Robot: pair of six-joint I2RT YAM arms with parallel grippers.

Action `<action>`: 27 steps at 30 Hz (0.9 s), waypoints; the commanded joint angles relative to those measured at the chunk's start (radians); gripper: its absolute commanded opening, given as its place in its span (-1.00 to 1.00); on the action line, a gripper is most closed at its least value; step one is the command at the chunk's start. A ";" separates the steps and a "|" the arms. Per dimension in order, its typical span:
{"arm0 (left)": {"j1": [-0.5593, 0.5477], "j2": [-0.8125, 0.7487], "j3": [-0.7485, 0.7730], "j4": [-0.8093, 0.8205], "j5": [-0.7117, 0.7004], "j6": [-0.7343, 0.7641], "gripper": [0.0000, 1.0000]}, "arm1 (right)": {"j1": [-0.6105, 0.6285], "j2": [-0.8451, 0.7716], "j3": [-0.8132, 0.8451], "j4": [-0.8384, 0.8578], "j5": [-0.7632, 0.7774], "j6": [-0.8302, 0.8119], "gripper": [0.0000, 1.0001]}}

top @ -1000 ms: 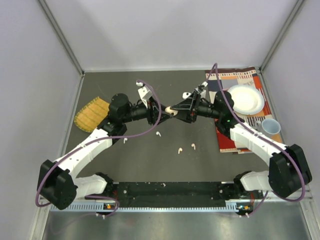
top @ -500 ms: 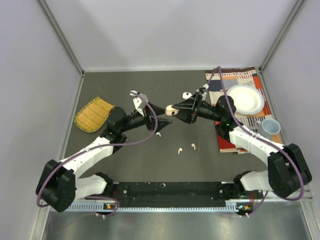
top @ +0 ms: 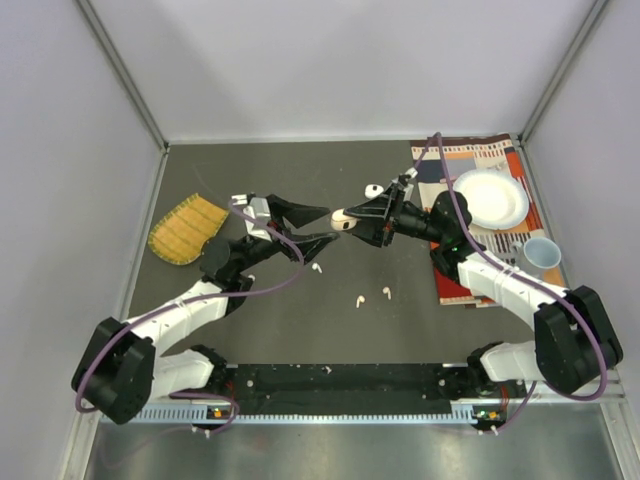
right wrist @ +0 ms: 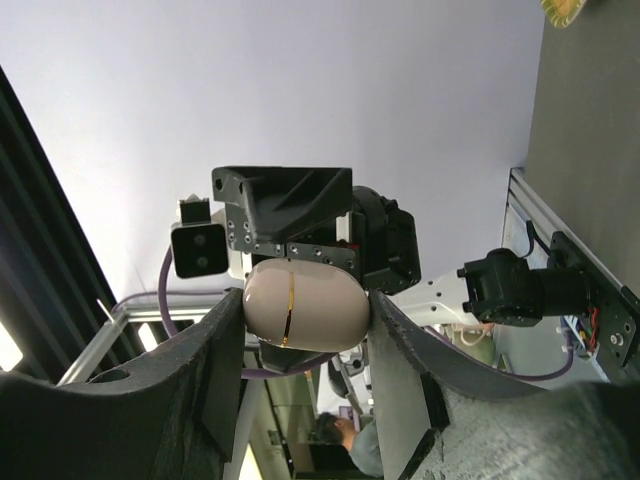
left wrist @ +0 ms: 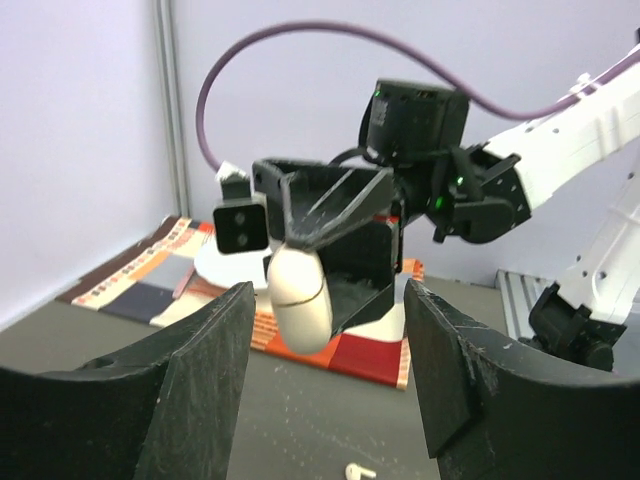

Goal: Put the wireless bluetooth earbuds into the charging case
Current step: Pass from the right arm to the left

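My right gripper (top: 345, 218) is shut on the pale peach charging case (top: 339, 219), held in the air above the table's middle. The case (right wrist: 305, 305) looks closed, with a thin gold seam, and fills the gap in my right gripper (right wrist: 305, 312). My left gripper (top: 306, 227) stands open just left of the case, not touching it. In the left wrist view the case (left wrist: 298, 300) hangs ahead of the open left gripper (left wrist: 328, 325). Three tiny earbuds lie on the table: one (top: 317, 267) below the left gripper, two more (top: 357, 299) (top: 386, 292) nearer the front. An earbud (left wrist: 358, 470) also shows under the left jaws.
A yellow woven mat (top: 185, 228) lies at the left. A patterned cloth (top: 455, 275) at the right carries a white plate (top: 490, 198) and a blue cup (top: 541, 253). A small white rounded object (top: 372, 190) sits behind the right gripper. Grey walls close in three sides.
The left gripper, part open at the case a second ago, has opened wider and risen a little. The right gripper has kept hold of the case in nearly the same spot.
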 commanded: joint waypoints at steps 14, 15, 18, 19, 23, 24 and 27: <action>0.002 0.067 0.049 0.085 0.019 -0.049 0.31 | 0.012 -0.024 0.019 0.006 0.002 -0.037 -1.00; 0.002 0.070 0.054 0.076 0.020 -0.053 0.30 | 0.013 -0.026 0.022 0.001 0.002 -0.046 -1.00; 0.002 0.088 0.082 0.044 0.020 -0.072 0.30 | 0.018 -0.038 0.046 -0.069 0.008 -0.099 -1.00; 0.000 0.101 0.094 0.040 0.023 -0.078 0.30 | 0.019 -0.046 0.050 -0.076 0.010 -0.107 -1.00; 0.000 0.127 0.106 0.051 0.040 -0.108 0.28 | 0.022 -0.052 0.062 -0.070 0.014 -0.118 -1.00; -0.001 0.131 0.105 0.056 0.039 -0.113 0.28 | 0.022 -0.052 0.060 -0.057 0.014 -0.118 -1.00; -0.001 0.136 0.102 0.057 0.034 -0.112 0.27 | 0.024 -0.053 0.060 -0.036 0.016 -0.113 -1.00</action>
